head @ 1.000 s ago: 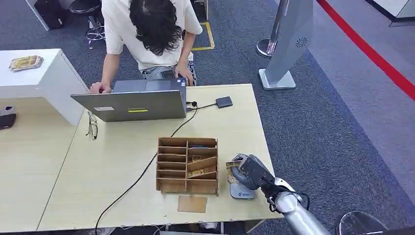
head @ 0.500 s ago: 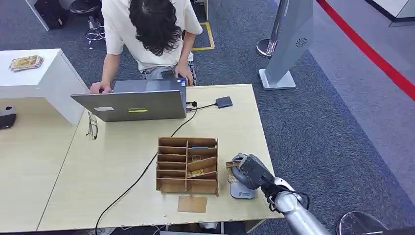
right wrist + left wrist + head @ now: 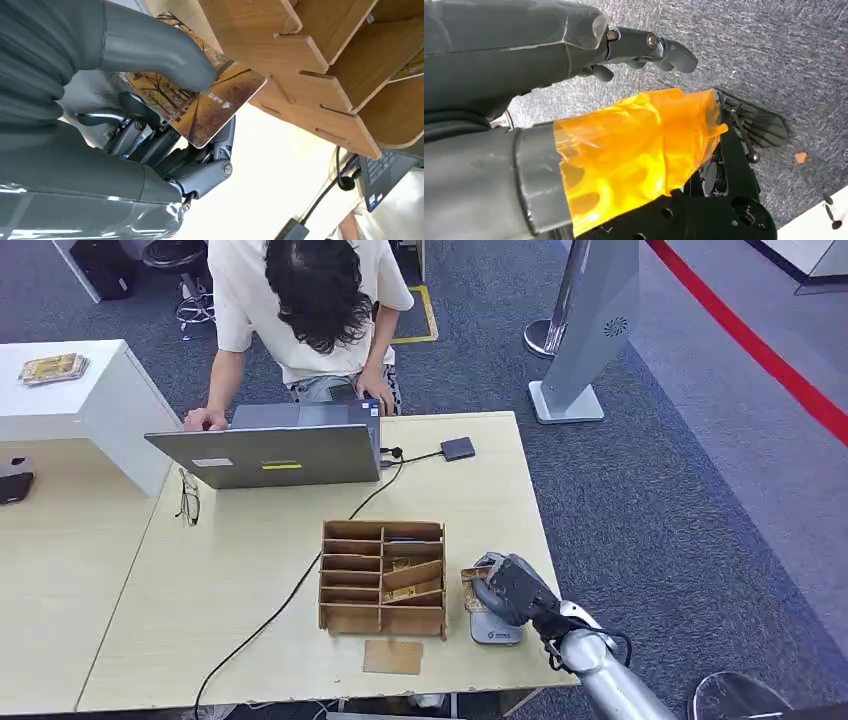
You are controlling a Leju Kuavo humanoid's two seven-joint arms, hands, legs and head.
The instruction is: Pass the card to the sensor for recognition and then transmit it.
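My right hand (image 3: 512, 590) is at the table's front right, just right of the wooden organizer (image 3: 383, 578). It pinches a card (image 3: 471, 577) printed with autumn trees, held low over the grey-white sensor (image 3: 496, 629). Up close, the thumb (image 3: 165, 55) presses the card (image 3: 210, 107) against the dark fingers (image 3: 200, 165) beneath it, and the card's edge lies near the organizer (image 3: 310, 75). My left hand (image 3: 574, 60) hangs over the carpet, its thumb wrapped in orange tape (image 3: 639, 150), its fingers (image 3: 659, 50) stretched out and holding nothing.
A loose piece of brown wood (image 3: 392, 656) lies flat by the table's front edge. A black cable (image 3: 300, 585) runs from the laptop (image 3: 268, 452) across the table. A person (image 3: 310, 310) sits behind the laptop. Glasses (image 3: 188, 498) and a small hub (image 3: 458, 448) lie on the table.
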